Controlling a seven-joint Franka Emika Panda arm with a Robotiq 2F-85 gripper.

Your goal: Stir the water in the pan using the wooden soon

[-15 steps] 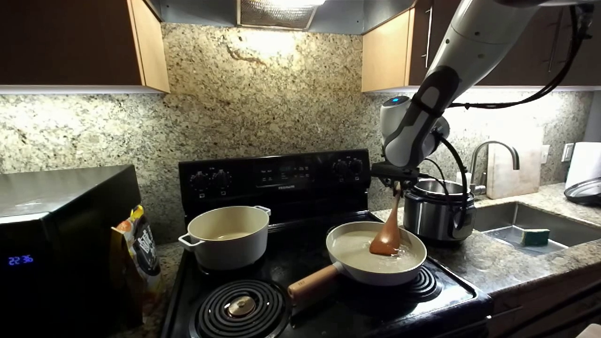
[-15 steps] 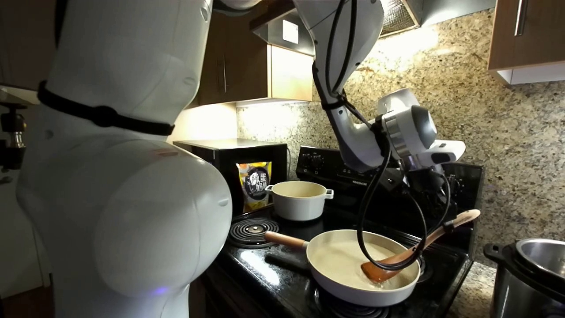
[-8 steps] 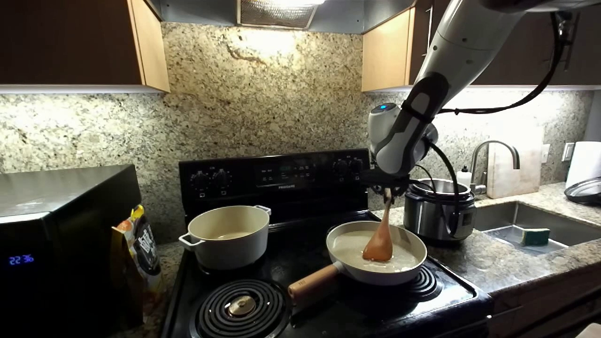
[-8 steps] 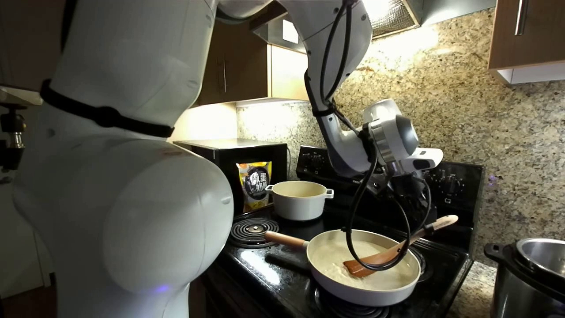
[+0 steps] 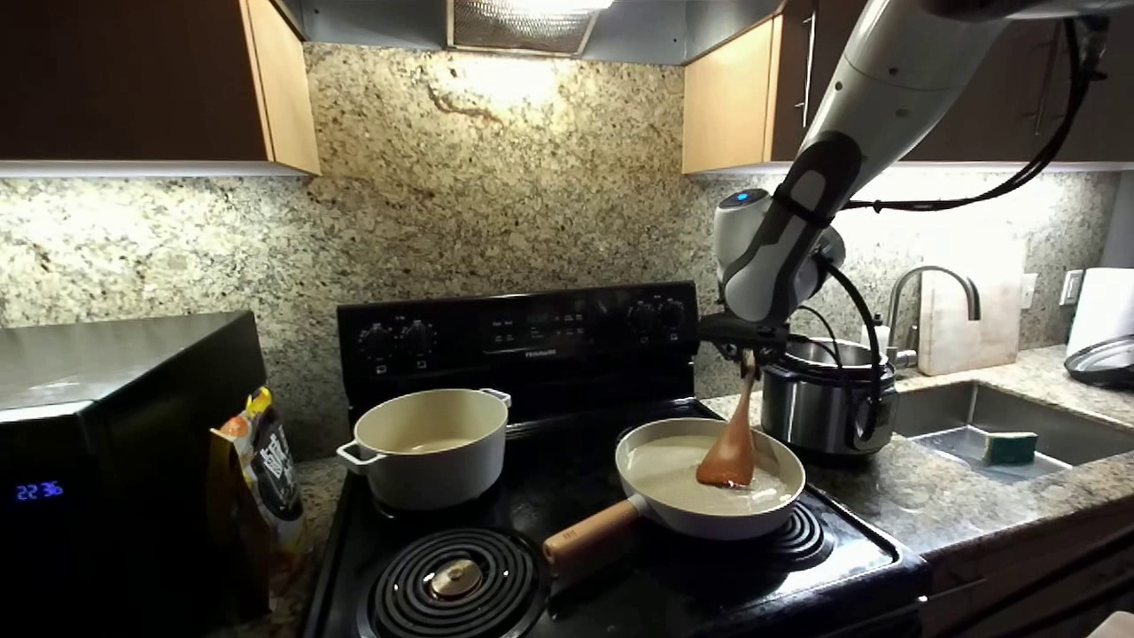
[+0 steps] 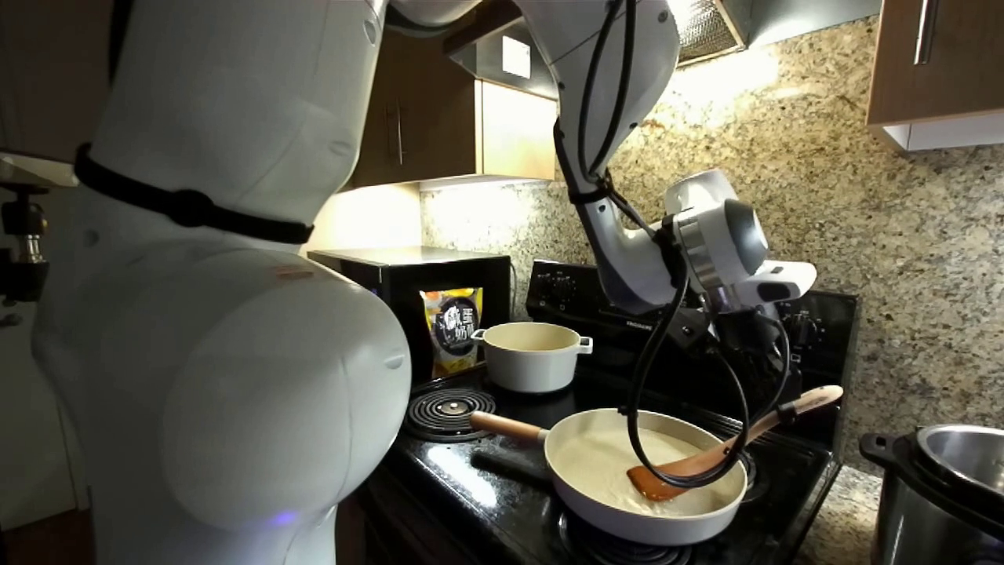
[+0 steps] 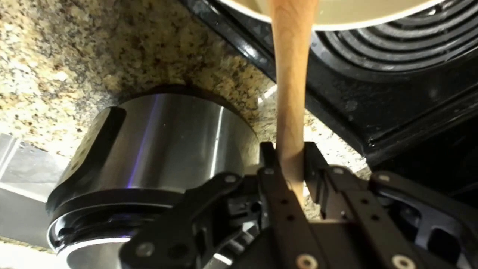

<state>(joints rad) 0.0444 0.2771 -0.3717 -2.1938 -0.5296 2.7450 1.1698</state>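
The gripper is clamped on the wooden spoon by its handle, one of its fingers against each side. In both exterior views the spoon leans at a slant, its broad reddish-brown end dipped in the water inside the pan; whether it touches the bottom cannot be told. The pan sits on the black stove, whose back panel reads FRIGIDAIRE in small letters; the marks by its knobs are too tiny to make out, and so is the stamp on the pan's wooden handle. A white pot stands on the same stove, apart from the pan. A steel cooker is on the counter beside it. A black microwave shows 22:36 in blue digits, and just beside it a yellow-and-black bag carries large white characters on a dark round patch, too blurred to read with certainty
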